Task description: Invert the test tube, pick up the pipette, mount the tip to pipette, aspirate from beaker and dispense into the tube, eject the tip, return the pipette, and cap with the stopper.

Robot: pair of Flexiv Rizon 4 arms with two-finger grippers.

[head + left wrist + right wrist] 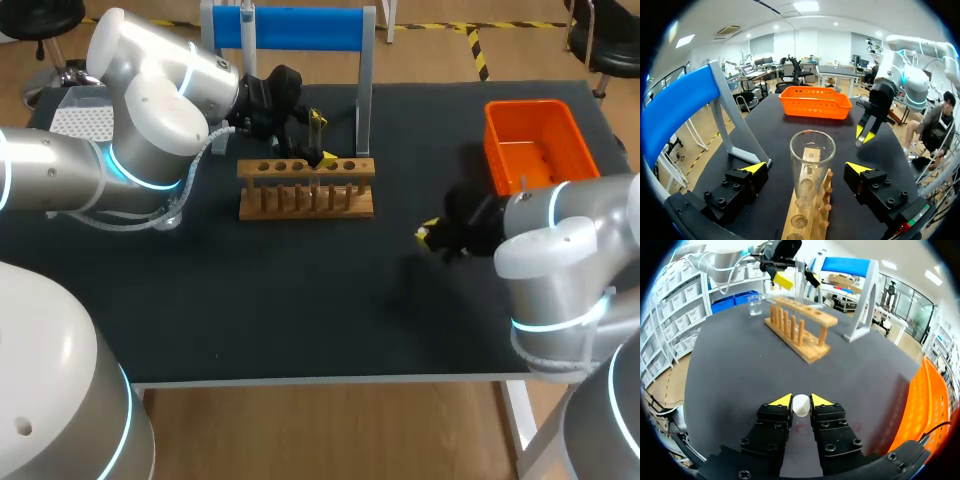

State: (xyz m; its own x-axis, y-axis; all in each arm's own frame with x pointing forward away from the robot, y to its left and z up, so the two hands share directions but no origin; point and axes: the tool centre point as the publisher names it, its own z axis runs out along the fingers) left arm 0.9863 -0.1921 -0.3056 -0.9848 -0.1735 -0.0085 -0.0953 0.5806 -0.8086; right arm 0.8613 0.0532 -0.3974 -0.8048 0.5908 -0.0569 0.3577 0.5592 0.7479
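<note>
Right claw [800, 400] tight around white stopper [800, 406]

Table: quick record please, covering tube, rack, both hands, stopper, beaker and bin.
tube: upright in rack, mouth up, uncapped
left hand: open, straddling the tube, not touching it
right hand: shut on stopper, low over the table, apart from the rack
beaker: on the table beyond the rack's far end
bin: orange, beside the right arm
</note>
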